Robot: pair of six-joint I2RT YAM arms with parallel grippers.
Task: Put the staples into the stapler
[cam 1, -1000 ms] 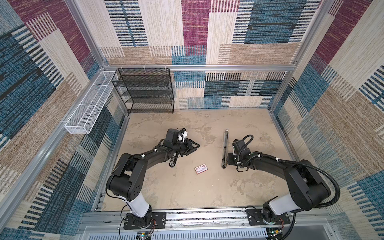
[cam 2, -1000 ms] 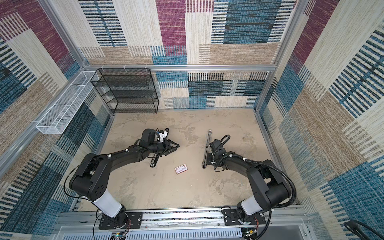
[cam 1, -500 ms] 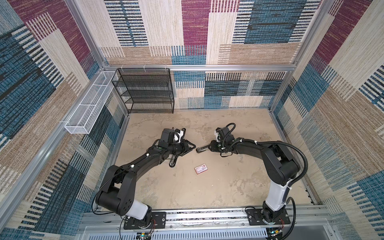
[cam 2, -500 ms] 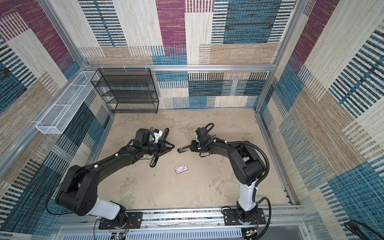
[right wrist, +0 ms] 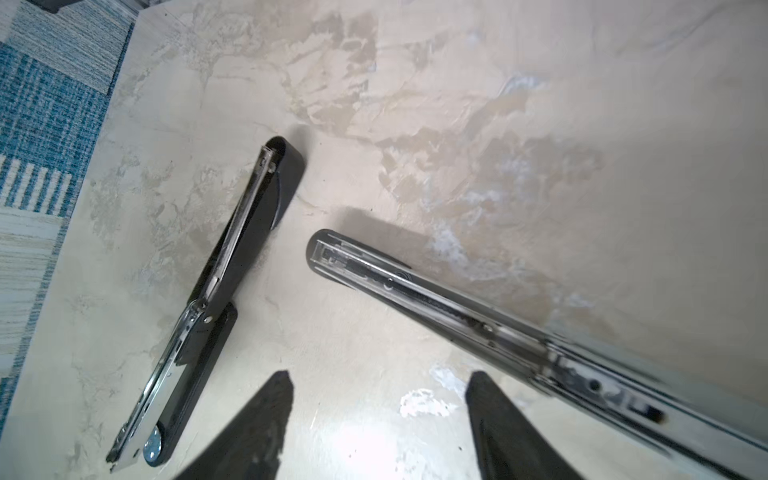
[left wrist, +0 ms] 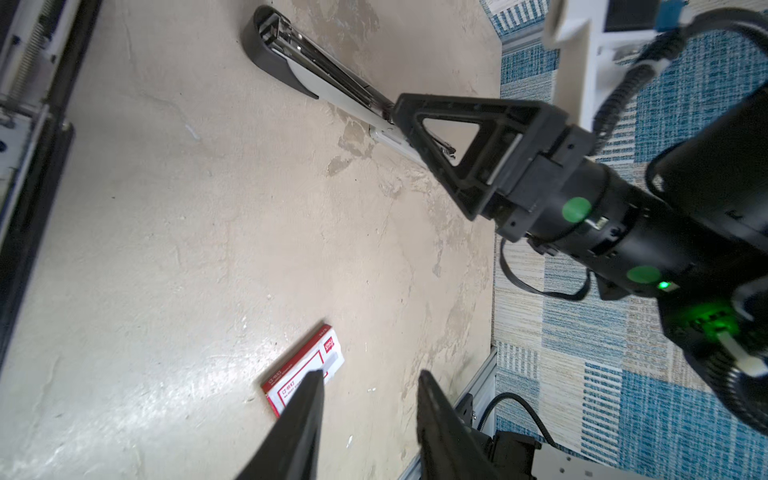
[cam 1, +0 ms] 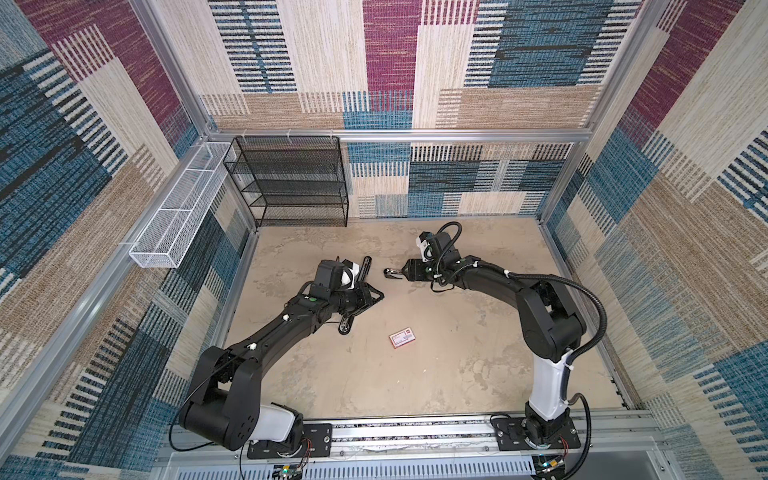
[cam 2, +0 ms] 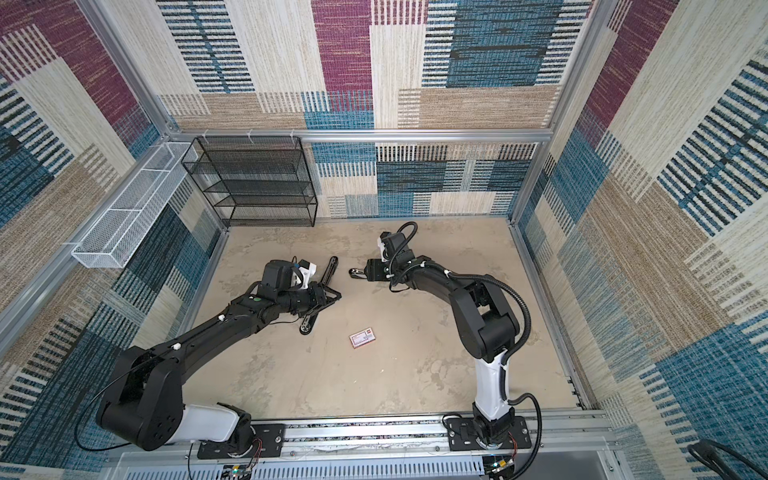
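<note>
Mottled beige tabletop (cam 1: 457, 374) boxed in by woven patchwork walls (cam 1: 390, 62) — blue, maroon, cream. Both arms reach inward, tips close together: left gripper (cam 1: 380, 296) raised over the opened stapler (cam 1: 345, 326), jaws part open, nothing between; right gripper (right wrist: 379, 372) spread wide, empty. Red-and-white staple box (left wrist: 300, 366) lies flat nearby — print unreadable

There are two robot arms: a left arm (cam 1: 270, 336) and a right arm (cam 1: 490, 284). One stapler (right wrist: 253, 224) and one more stapler (right wrist: 415, 295) make two. There is one little staple box (cam 1: 401, 338), one black rack (cam 1: 291, 183) and one white basket (cam 1: 174, 216).
</note>
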